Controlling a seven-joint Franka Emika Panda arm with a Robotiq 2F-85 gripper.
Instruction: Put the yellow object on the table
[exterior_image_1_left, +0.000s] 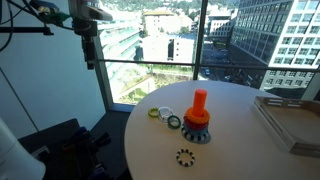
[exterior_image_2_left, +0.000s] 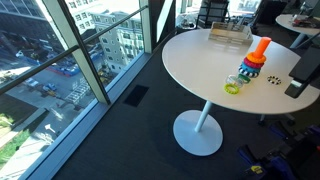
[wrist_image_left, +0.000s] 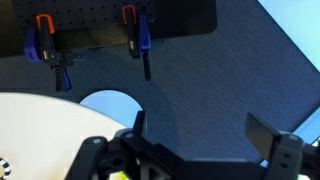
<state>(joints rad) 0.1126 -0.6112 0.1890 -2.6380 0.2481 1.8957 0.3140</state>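
Note:
The yellow object is a loose yellow-green ring near a tall orange peg, on the round white table. It also shows in the other exterior view. My gripper hangs high up, off the table's edge and far from the peg. In the wrist view my gripper is open and empty over dark carpet, with the table's rim at the lower left. The ring is almost out of the wrist view.
On the table lie a pale yellow-green ring, a dark ring, a small black-and-white ring and a flat tray. Windows stand behind. Clamps on a dark board show on the floor side.

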